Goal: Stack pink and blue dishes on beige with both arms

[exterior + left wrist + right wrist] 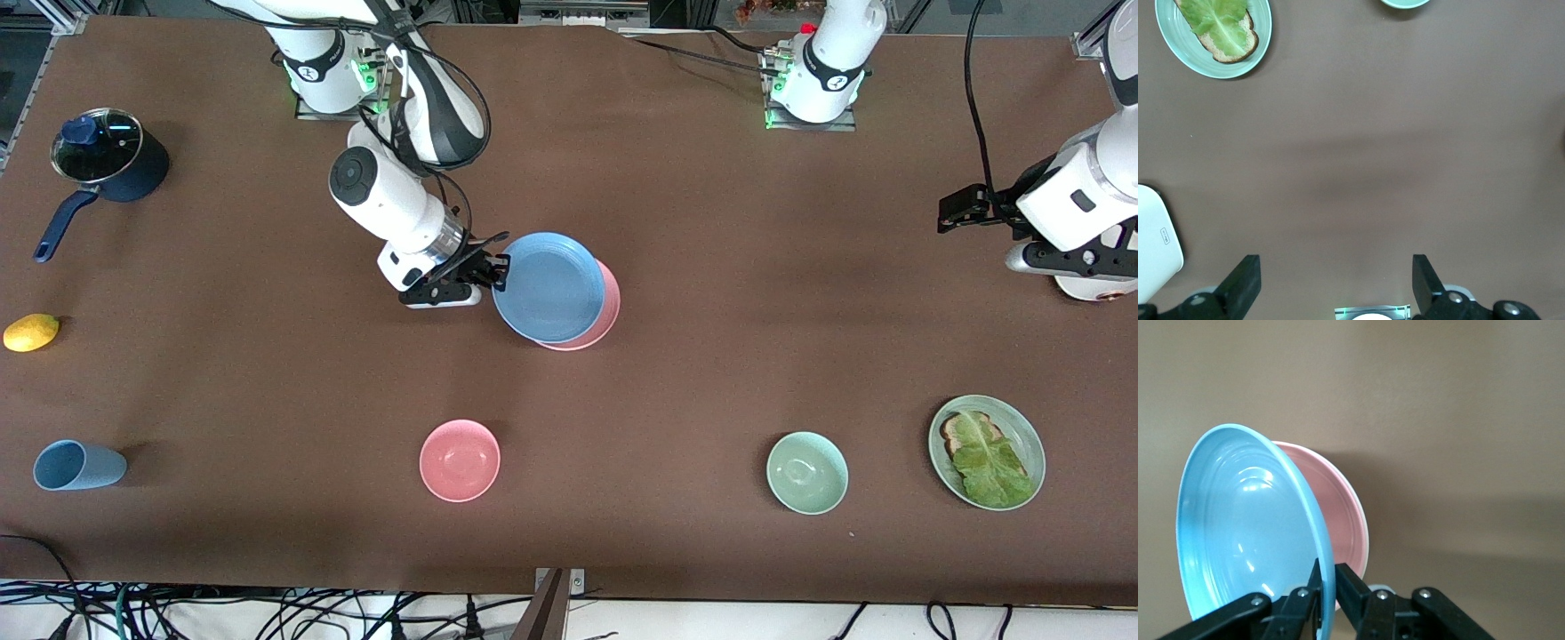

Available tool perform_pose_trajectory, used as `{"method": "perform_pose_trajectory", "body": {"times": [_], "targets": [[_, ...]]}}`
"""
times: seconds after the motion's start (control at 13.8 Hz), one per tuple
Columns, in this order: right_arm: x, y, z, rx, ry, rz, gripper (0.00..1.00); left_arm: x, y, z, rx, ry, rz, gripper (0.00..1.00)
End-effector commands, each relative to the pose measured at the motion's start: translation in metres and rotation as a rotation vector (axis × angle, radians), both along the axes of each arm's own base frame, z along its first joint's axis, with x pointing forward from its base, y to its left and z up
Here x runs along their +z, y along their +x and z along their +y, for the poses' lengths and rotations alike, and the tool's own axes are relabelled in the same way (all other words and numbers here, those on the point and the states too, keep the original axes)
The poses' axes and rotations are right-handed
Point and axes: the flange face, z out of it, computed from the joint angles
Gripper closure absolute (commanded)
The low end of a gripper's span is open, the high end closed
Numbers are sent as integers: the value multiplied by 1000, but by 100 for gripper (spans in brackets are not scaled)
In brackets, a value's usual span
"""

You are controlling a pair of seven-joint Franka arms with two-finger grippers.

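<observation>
My right gripper (496, 271) (1327, 570) is shut on the rim of the blue plate (547, 284) (1245, 520), at the edge toward the right arm's end of the table. That plate is tilted and covers most of the pink plate (608, 313) (1346, 510) lying under it mid-table. I cannot tell whether the two plates touch. The beige plate is hidden or out of view. The left arm (1067, 213) waits high over its own end of the table. Its left gripper (1336, 267) is open with bare table between the fingers.
A dark pot with a glass lid (107, 156), a lemon (31, 332) and a blue cup (76, 465) lie at the right arm's end. Along the near side are a pink bowl (460, 460), a pale green bowl (806, 472) and a green plate with bread and lettuce (987, 452) (1213, 33).
</observation>
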Motion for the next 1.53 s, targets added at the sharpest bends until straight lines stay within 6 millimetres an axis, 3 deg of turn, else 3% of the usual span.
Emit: {"method": "perform_pose_trajectory", "body": {"times": [0.0, 0.22, 0.51, 0.58, 0.65, 0.73, 1.09, 1.31, 1.45], "targets": [[-23, -3, 13, 24, -26, -20, 100, 7, 8, -2, -21, 13, -2, 0], [-26, 0, 27, 33, -19, -35, 100, 7, 8, -1, -19, 12, -2, 0], [-25, 0, 30, 37, -17, -39, 100, 7, 8, 0, -5, -26, -1, 0], [-24, 1, 30, 32, -13, -40, 87, 6, 8, 0, -4, -26, 0, 0], [-22, 3, 31, 24, -8, -39, 31, 6, 8, 0, 8, -23, 0, 0], [-21, 3, 33, 20, -6, -39, 0, 6, 8, -1, 35, -18, -1, 0], [5, 12, 27, 19, 11, -75, 0, 6, 8, -1, 58, -13, -1, 0], [22, 23, 11, -3, 11, -88, 0, 6, 8, -2, 56, -12, -1, 0], [40, 33, -14, -11, -10, -64, 0, 7, 8, -2, 56, -12, -3, 0]]}}
